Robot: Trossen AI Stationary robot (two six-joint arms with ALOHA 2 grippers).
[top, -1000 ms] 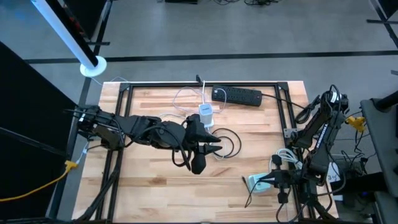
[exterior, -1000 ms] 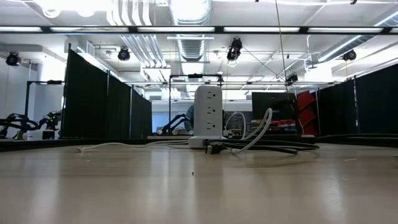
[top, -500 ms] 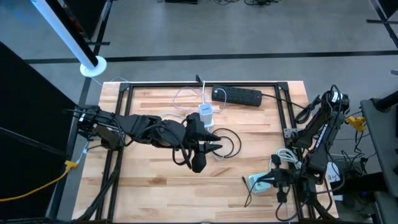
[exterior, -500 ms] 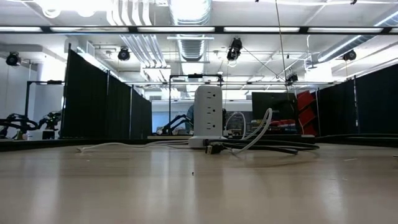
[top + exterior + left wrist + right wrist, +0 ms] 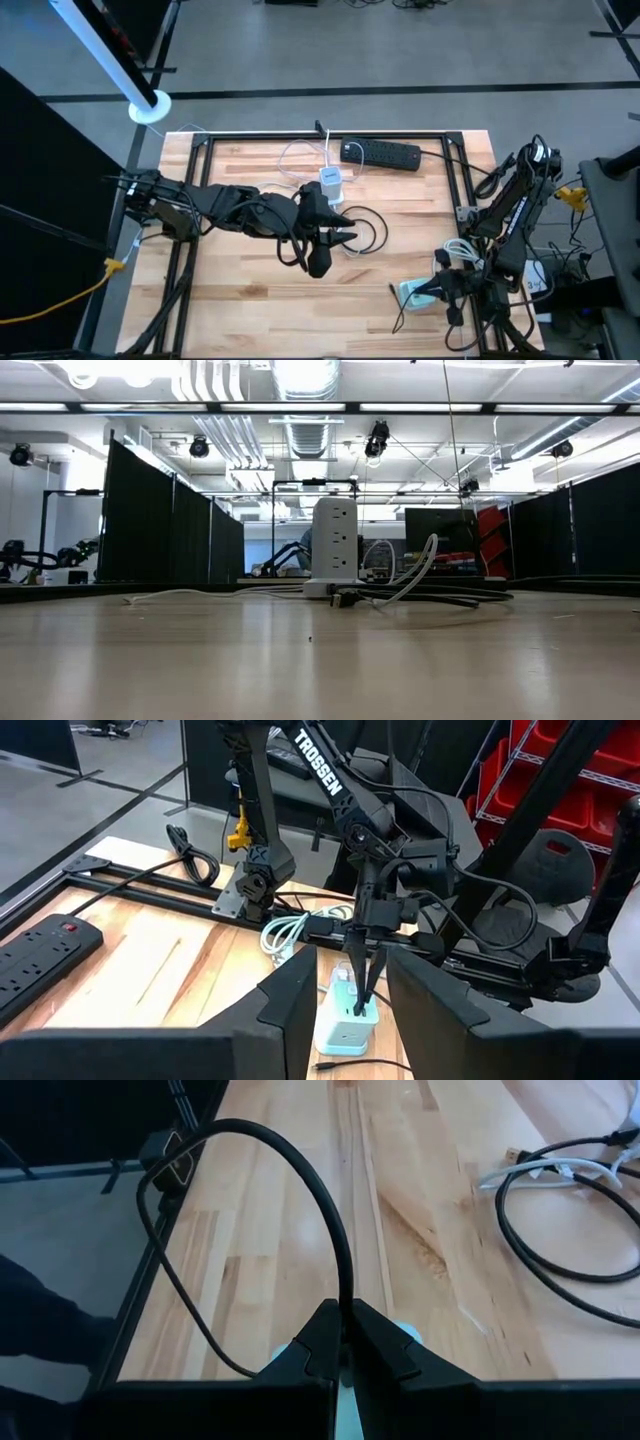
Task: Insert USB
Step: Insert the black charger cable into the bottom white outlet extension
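Wooden counter (image 5: 250, 290), metal-framed. Left pincer (image 5: 345, 236) hovered mid-counter beside white charger tower (image 5: 331, 183), part-open, contents indiscernible. Right pincer (image 5: 345, 1342), at near-right corner, clamped black USB cable (image 5: 330, 1230) over pale hub (image 5: 410, 294), poised for insertion.

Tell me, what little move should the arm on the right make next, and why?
Probably press straight down. The right gripper is shut on the thin black cable directly above the pale blue-and-white charger block, so its plug seems poised over a port. The left gripper waits mid-table.
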